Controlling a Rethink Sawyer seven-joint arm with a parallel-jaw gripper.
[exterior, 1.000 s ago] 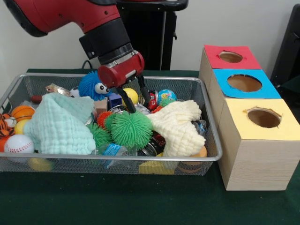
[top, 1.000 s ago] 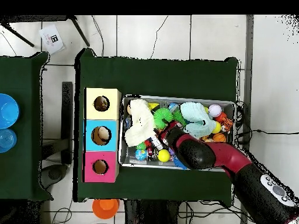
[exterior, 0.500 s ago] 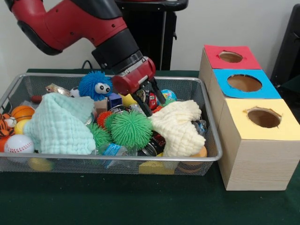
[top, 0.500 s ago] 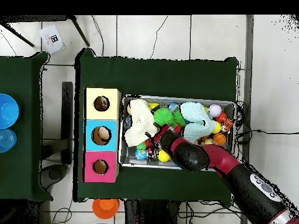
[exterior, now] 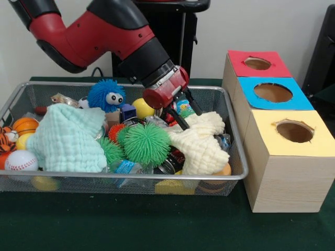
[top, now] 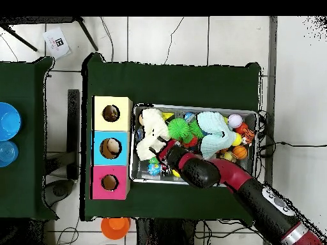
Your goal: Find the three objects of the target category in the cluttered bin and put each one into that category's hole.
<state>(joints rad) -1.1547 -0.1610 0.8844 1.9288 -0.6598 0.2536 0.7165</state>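
Swinging across the wire bin (exterior: 238, 172) since a second ago, the gripper (exterior: 184, 112) has left the green spiky ball (exterior: 146, 144) and now hangs, tilted toward 4 o'clock in the front view, at the upper end of the cream cloth (exterior: 201, 144). Its fingers stand apart with nothing between them; the lower tip seems to touch the cloth. From the tips the cloth's long axis runs toward 5 o'clock. The target category is not given (so which item counts is a guess). At 3 o'clock stand the red hole (exterior: 257, 64), blue hole (exterior: 272, 92) and yellow hole (exterior: 294, 131).
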